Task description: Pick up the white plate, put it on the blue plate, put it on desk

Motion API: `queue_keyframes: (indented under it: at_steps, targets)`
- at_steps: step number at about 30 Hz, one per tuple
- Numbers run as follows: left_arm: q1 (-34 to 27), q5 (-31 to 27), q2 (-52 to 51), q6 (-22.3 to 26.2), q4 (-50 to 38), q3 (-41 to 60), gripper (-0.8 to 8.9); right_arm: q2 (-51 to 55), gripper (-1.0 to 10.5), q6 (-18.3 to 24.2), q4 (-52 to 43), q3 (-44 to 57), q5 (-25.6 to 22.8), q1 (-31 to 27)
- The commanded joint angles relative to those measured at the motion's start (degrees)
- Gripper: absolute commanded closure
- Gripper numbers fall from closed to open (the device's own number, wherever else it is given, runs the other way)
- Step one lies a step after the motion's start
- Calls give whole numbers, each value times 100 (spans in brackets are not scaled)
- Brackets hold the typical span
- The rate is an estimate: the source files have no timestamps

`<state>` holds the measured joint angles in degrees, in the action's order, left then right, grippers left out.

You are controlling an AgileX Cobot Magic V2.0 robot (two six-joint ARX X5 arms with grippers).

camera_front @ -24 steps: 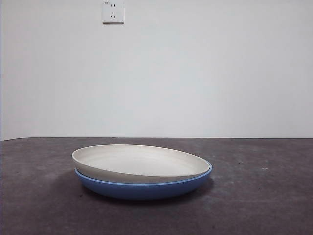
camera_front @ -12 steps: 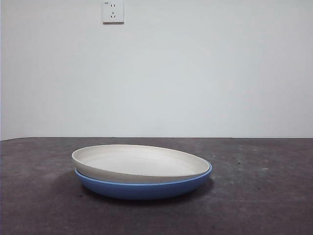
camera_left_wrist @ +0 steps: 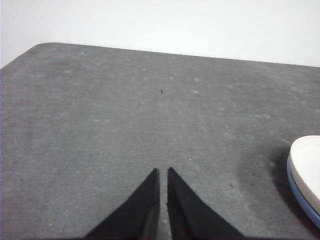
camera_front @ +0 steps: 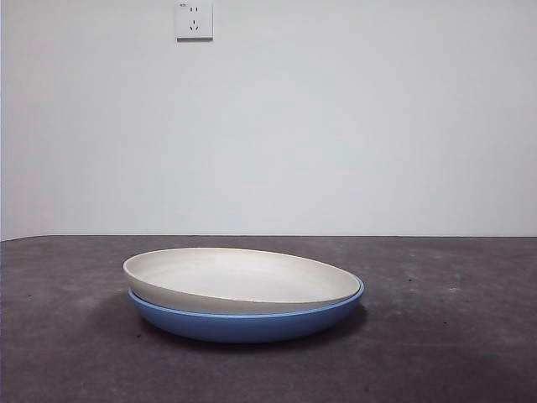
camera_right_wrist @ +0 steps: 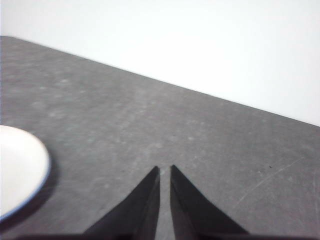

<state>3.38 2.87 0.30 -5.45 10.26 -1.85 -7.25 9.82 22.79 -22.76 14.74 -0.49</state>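
Resting inside the blue plate (camera_front: pixel 252 323), the white plate (camera_front: pixel 239 279) sits slightly askew: its left rim rides above the blue rim, while on the right it sinks level with it, leaving a thin blue edge showing. The stacked pair stands on the dark speckled worktop (camera_front: pixel 453 336), a little left of the middle in the front view. A wall socket (camera_front: pixel 194 20) is fixed high on the pale wall behind.

Neither arm shows in the front view. The left hand (camera_left_wrist: pixel 163 172) hovers over bare worktop with its two jaws together, only a hairline gap between the tips, the plates near at the edge of its picture. The right hand (camera_right_wrist: pixel 164 170) likewise has its jaws closed on nothing, well clear of the white rim at its side.
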Motion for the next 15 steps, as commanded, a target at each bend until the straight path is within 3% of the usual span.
queue_keyframes:
  at_steps: [1,7,15]
  targets:
    - [-15,-17,-11,46,44,118,788,245,915,-240,-894,796,-17,-55]
    - [-15,-17,-11,46,44,118,788,614,915,-269,-1373,1757,-188,-107]
    - [-15,-17,-11,46,44,118,788,704,914,-485,-1375,2162,-844,-116]
